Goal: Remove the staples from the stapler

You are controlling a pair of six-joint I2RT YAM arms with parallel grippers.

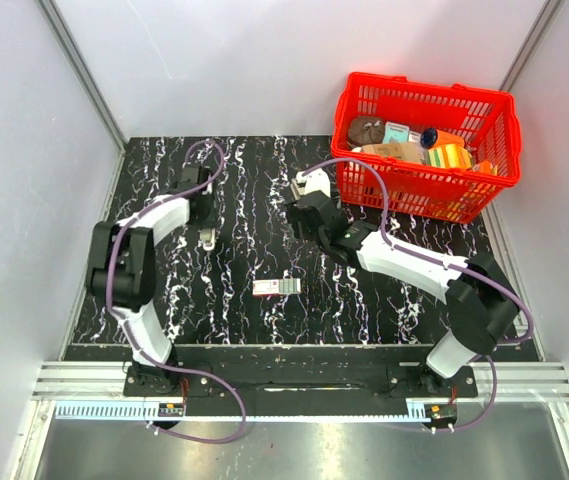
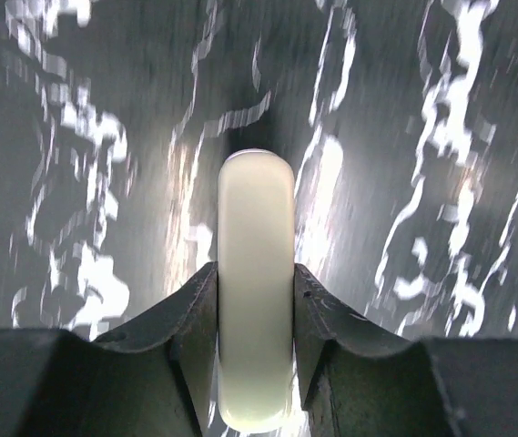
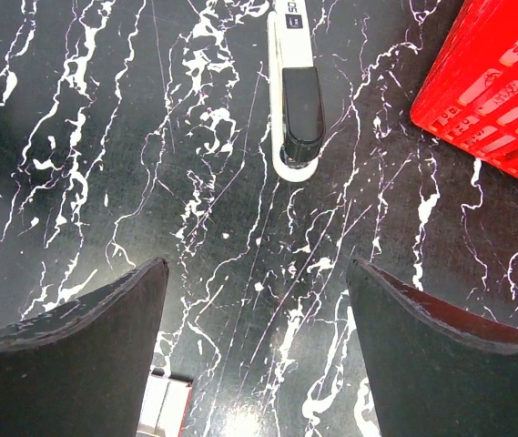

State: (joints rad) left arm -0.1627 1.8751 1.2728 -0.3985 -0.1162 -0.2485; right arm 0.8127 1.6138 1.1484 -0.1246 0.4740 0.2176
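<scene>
Gripping stapler point(image 2: 256, 209): left gripper point(image 2: 255, 273) pinches its sides, toward tabletop's point(image 1: 264, 245) left edge. Right gripper point(image 3: 257, 266) spread, empty, back-centre. Staples unseen. Best practice: grip firm and level, bring right gripper to free end, open magazine gently.

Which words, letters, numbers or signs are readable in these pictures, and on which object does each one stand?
Nothing reads with certainty.
White-and-black stapler-like tool: dark letters at its far end, perhaps "SD", cut off by the picture's edge.
Red-and-white box: there is print, but it is too small to read.
Red basket: the packages inside carry labels, all too small to read.
</scene>
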